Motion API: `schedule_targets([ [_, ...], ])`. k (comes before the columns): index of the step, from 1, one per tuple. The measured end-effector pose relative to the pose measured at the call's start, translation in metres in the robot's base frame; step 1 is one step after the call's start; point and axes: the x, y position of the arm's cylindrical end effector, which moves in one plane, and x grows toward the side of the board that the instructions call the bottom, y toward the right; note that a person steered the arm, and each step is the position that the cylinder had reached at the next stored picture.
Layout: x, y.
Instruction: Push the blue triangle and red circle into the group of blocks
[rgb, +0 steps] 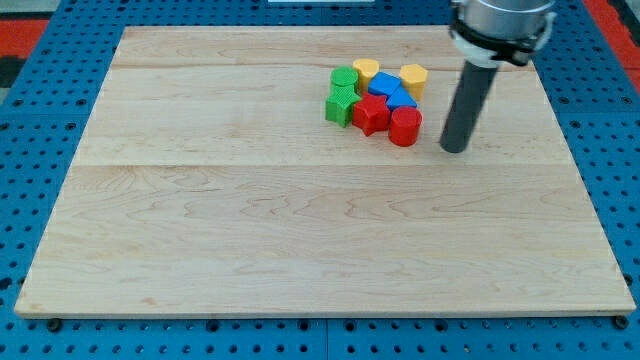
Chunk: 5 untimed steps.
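A cluster of blocks sits at the upper middle of the wooden board (250, 220). The red circle (405, 126) stands at the cluster's right front, touching the red star-shaped block (370, 115). The blue triangle (402, 99) lies just behind the red circle, next to another blue block (383, 84). Two green blocks (342, 103) (345, 78) are at the left and two yellow blocks (366, 68) (413, 78) at the back. My tip (455, 150) rests on the board just to the right of the red circle, a small gap apart.
The blue pegboard table (40, 120) surrounds the board on all sides. The arm's grey body (500, 25) hangs over the board's upper right.
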Motion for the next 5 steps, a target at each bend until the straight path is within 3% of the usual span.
schedule_targets([
  [2, -0.030, -0.009],
  [3, -0.031, 0.024],
  [5, -0.031, 0.031],
])
